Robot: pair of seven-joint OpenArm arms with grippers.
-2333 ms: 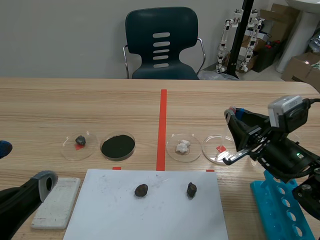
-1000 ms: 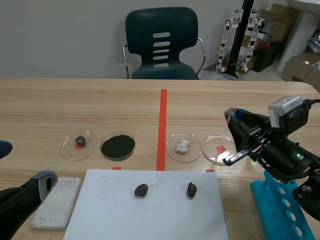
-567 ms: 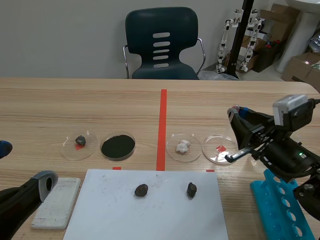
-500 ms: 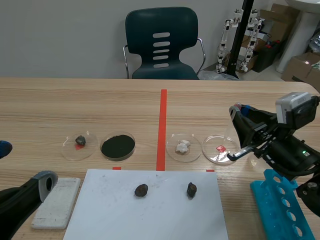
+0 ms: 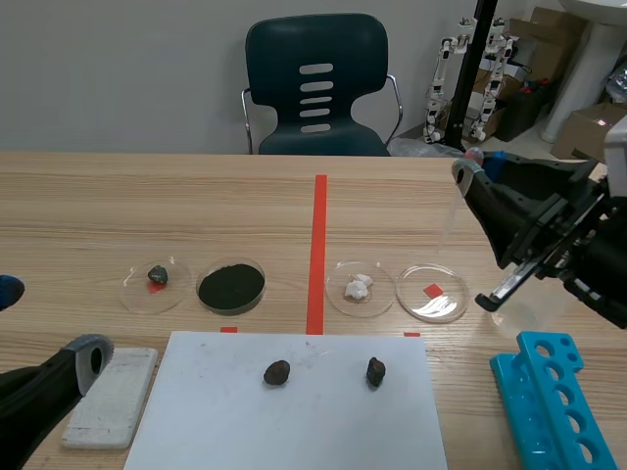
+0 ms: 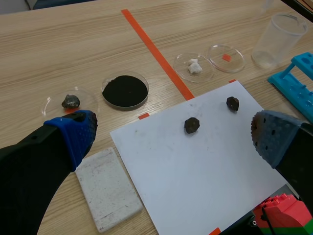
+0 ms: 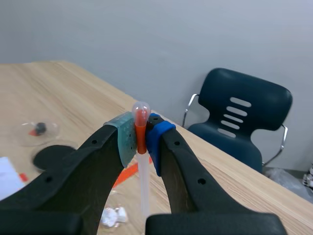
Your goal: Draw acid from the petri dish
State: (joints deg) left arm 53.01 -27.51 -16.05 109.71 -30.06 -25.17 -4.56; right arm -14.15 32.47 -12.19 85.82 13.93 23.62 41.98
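The clear petri dish (image 5: pixel 432 292) (image 6: pixel 226 55) with a red mark under it lies right of the red tape line. My right gripper (image 5: pixel 471 163) (image 7: pixel 142 129) is held high above and right of the dish. It is shut on a clear pipette (image 7: pixel 144 188) just under its red bulb (image 7: pixel 141 111). The pipette's thin tube (image 5: pixel 453 211) hangs down over the table behind the dish, with its tip clear of it. My left gripper (image 5: pixel 47 323) (image 6: pixel 171 134) is open and holds nothing, low at the near left by the white block.
Left of the clear dish are dishes with white lumps (image 5: pixel 360 288), black powder (image 5: pixel 231 286) and a dark stone (image 5: pixel 156 278). Two stones lie on the white sheet (image 5: pixel 294 421). A white block (image 5: pixel 111 396), a blue rack (image 5: pixel 554 401) and a plastic beaker (image 6: pixel 279 39) are close by.
My right gripper has lifted up and to the right with the pipette, taking its tip out of the petri dish. The left arm has kept still.
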